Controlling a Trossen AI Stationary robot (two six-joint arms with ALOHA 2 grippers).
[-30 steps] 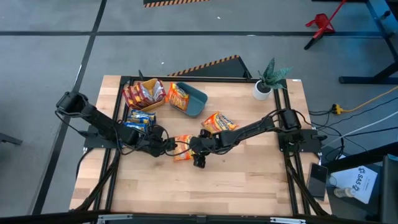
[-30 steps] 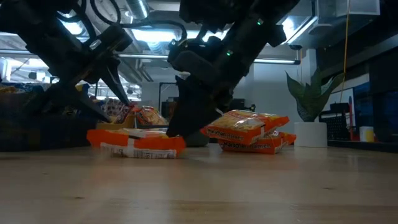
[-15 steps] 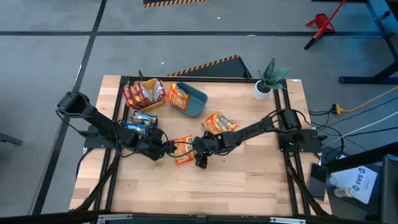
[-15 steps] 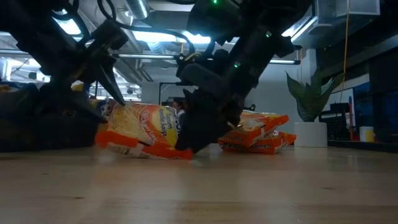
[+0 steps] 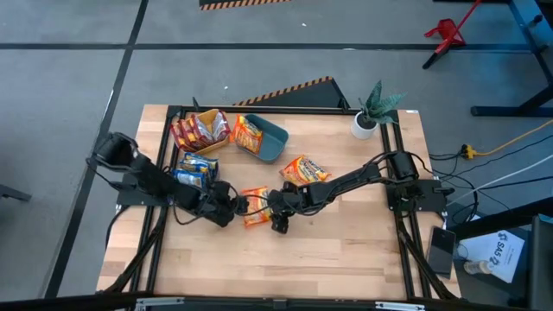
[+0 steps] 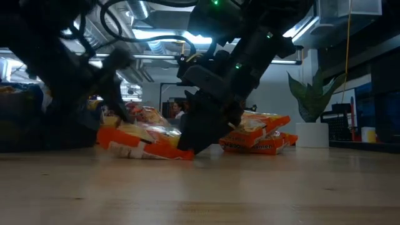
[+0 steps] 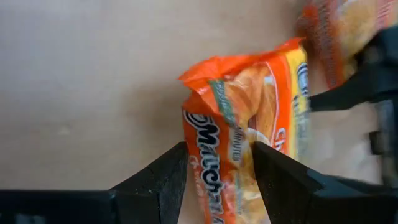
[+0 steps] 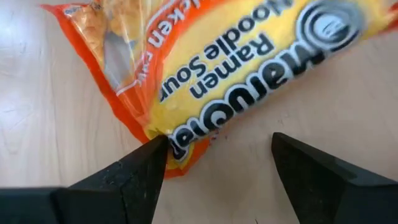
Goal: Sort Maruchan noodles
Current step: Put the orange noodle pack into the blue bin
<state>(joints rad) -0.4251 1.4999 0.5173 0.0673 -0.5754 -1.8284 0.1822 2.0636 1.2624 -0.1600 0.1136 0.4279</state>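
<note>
Crinkly orange packet mid-table, tilted, between left gripper's open fingers.
Light, slippery, brittle inside: grip the sealed edge gently. Right gripper spread, one finger touching its corner.

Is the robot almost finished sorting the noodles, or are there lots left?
Partly done. Red packets fill the yellow bin, an orange packet lies in the teal bin, and blue packets sit stacked beside them. Right now the left gripper comes down on an orange noodle packet mid-table, with the right gripper open beside it. A small orange pile is left to sort.
</note>
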